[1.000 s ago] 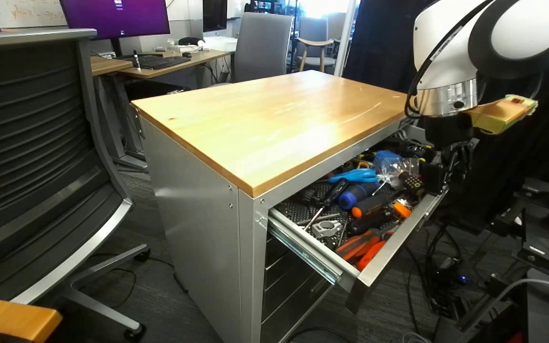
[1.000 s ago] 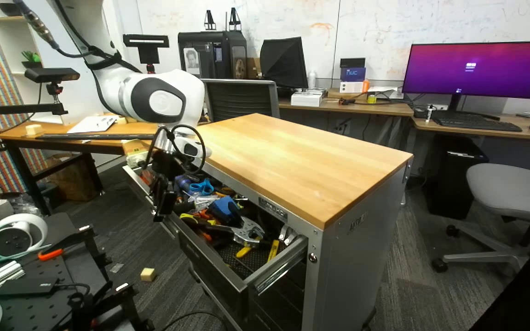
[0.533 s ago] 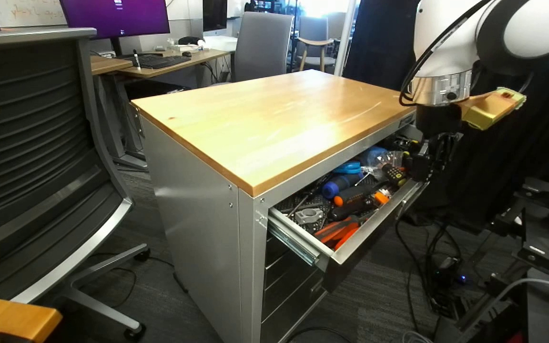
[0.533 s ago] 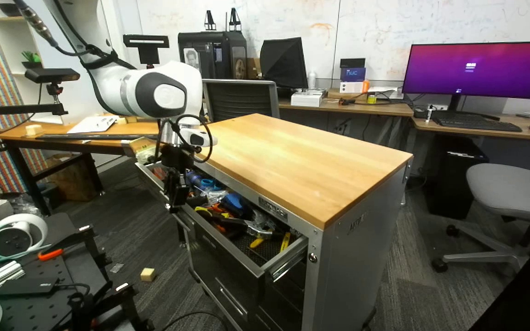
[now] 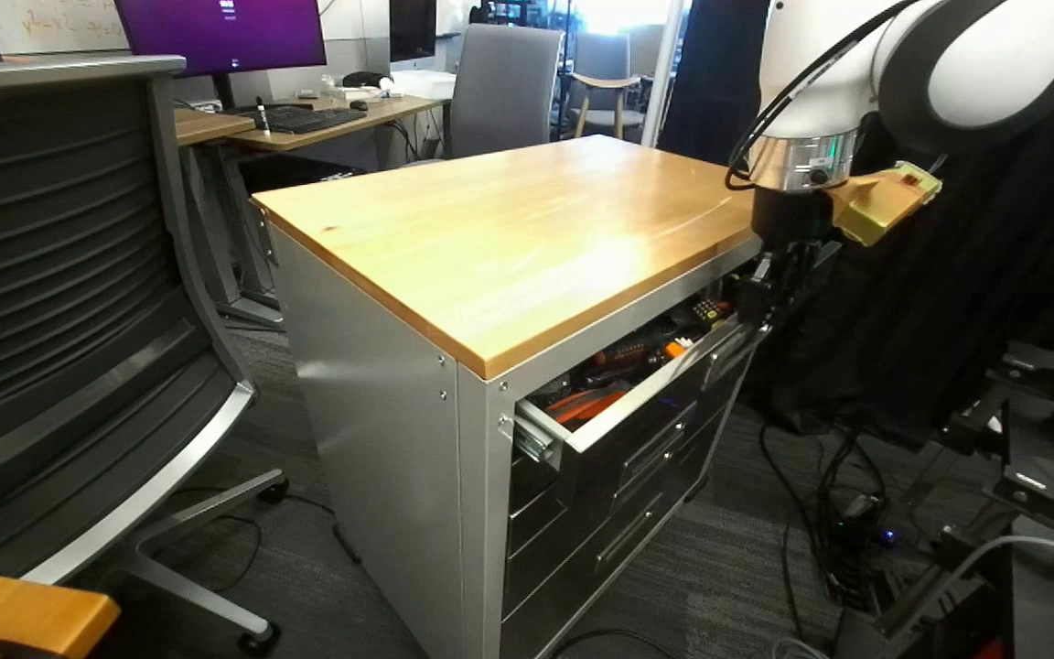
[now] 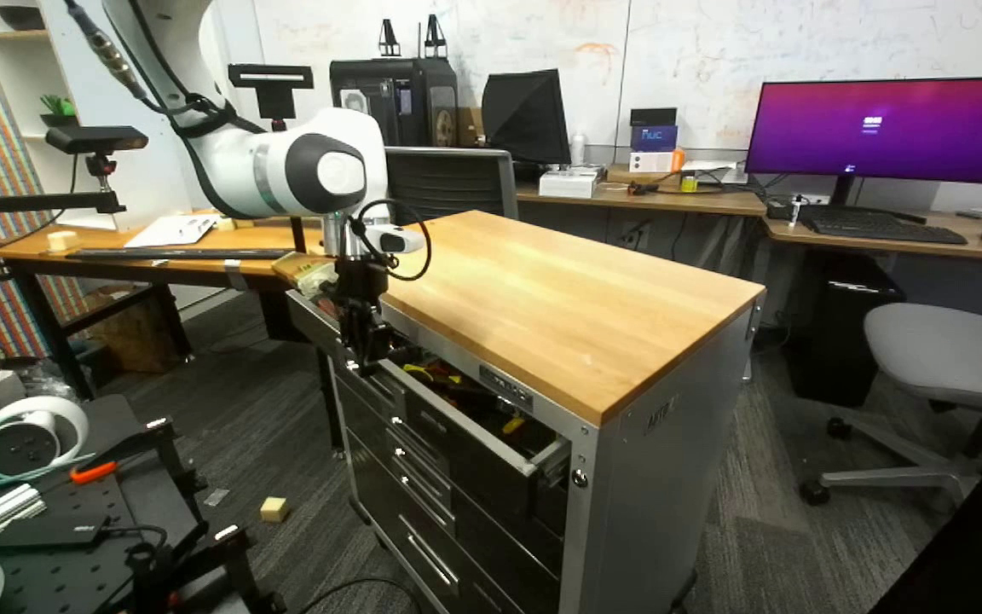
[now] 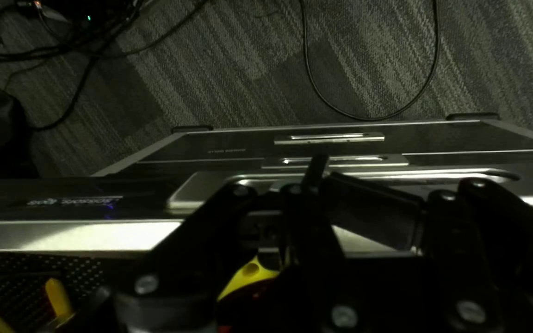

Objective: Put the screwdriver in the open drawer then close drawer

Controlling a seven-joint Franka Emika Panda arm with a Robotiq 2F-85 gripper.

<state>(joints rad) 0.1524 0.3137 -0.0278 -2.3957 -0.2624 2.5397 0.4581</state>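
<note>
Fingers (image 7: 373, 208), together, are hanging right at the front of the part-open drawer (image 5: 650, 392), which is jutting from the bench (image 5: 527, 238) twd. them, long axis running parallel w/ bench's edge, prob. calling for a straight bench-ward push, w/ screwdriver unidentifiable, poss. lying inside.

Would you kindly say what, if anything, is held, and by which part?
Nothing is held: the tool stands at the drawer's front edge, its fingers together.
</note>
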